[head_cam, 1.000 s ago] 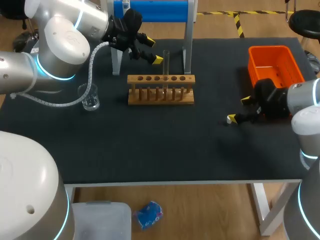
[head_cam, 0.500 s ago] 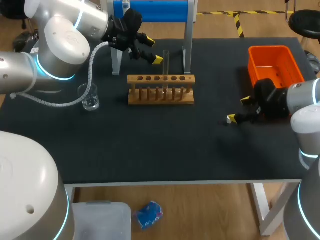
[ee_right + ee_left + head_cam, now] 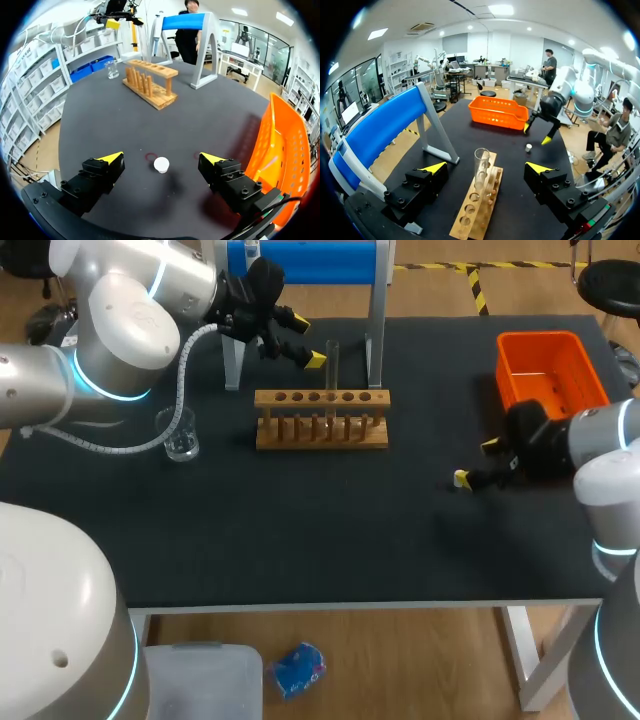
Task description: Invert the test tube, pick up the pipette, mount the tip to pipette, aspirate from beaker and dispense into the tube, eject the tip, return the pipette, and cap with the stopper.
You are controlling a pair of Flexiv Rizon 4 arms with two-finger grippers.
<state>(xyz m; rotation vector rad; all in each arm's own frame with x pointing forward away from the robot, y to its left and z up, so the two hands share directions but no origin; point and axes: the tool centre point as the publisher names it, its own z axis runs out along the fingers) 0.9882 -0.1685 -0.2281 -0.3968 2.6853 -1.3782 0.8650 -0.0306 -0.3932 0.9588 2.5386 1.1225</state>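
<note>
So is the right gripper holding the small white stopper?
No, the small white stopper sits on the black table, apart from the right gripper's open fingers.

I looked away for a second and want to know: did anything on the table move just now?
Only a little. The right arm shifted slightly toward the table's middle. The right gripper stayed open with the white stopper between its fingers and grabbed nothing. The left gripper, glass tube, wooden rack, beaker and orange basket stayed put.
</note>
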